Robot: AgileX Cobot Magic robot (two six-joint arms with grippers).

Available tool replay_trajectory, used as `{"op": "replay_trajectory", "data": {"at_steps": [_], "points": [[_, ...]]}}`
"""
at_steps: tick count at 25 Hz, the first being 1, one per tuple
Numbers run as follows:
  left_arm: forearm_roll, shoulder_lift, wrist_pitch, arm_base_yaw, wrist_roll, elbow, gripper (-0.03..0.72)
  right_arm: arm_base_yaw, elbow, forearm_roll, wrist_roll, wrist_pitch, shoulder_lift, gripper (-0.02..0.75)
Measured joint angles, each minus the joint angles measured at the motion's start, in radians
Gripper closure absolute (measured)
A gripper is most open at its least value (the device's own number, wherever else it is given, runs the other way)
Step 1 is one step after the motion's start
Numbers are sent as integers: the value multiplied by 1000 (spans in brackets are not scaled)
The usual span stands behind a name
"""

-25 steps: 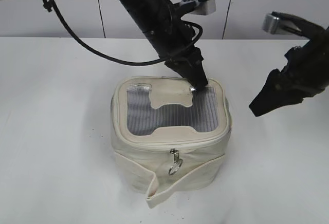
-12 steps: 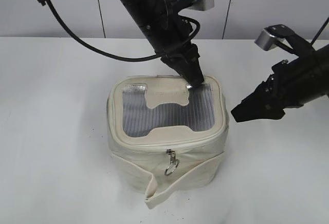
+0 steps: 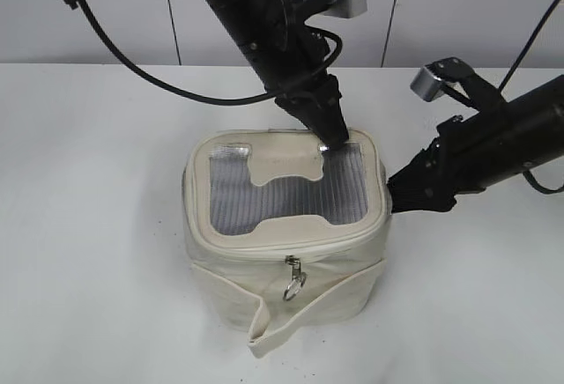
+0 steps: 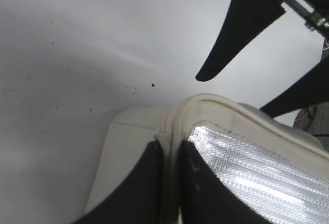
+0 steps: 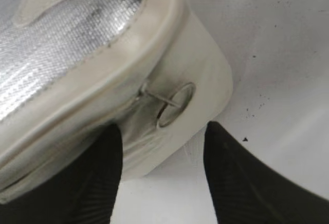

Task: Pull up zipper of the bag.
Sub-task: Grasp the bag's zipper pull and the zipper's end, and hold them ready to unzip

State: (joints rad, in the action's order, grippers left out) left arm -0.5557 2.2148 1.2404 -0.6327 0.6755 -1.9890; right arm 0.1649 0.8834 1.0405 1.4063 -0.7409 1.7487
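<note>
The cream-white bag (image 3: 282, 265) stands on the table, its mesh lid (image 3: 282, 195) facing up. The zipper (image 3: 291, 241) runs round the lid rim, and a silver slider with a ring pull (image 3: 293, 285) hangs at the front. My left gripper (image 3: 330, 142) is shut on the lid's rim seam at the back right; in the left wrist view (image 4: 169, 149) its fingers pinch the cream seam. My right gripper (image 3: 401, 199) is open at the bag's right side. In the right wrist view (image 5: 163, 129) a second ring pull (image 5: 175, 103) lies just ahead of the open fingers, untouched.
The white table (image 3: 88, 225) spreads round the bag, with a pale wall (image 3: 458, 5) behind. A loose strap flap (image 3: 264, 336) hangs off the bag's front. The left arm's black cable (image 3: 159, 84) loops over the table at back left.
My right gripper has moved left and down to the bag's right side. The left gripper keeps its hold on the rim. The bag shifted slightly left early on.
</note>
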Motion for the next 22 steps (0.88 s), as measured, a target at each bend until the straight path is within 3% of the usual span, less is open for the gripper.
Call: {"op": "replay_trajectory", "data": {"at_steps": [4, 6, 12, 16, 22], "points": [[3, -1, -1, 1, 0, 0, 624, 4, 0, 97, 92, 42, 36, 335], [5, -2, -1, 3, 0, 0, 624, 4, -4, 163, 157, 47, 51, 379], [6, -2, -2, 5, 0, 0, 625, 6, -4, 212, 195, 51, 66, 703], [6, -2, -4, 5, 0, 0, 625, 6, -4, 189, 101, 50, 66, 732], [9, -2, -5, 5, 0, 0, 625, 6, -4, 56, -105, 40, 27, 732]]}}
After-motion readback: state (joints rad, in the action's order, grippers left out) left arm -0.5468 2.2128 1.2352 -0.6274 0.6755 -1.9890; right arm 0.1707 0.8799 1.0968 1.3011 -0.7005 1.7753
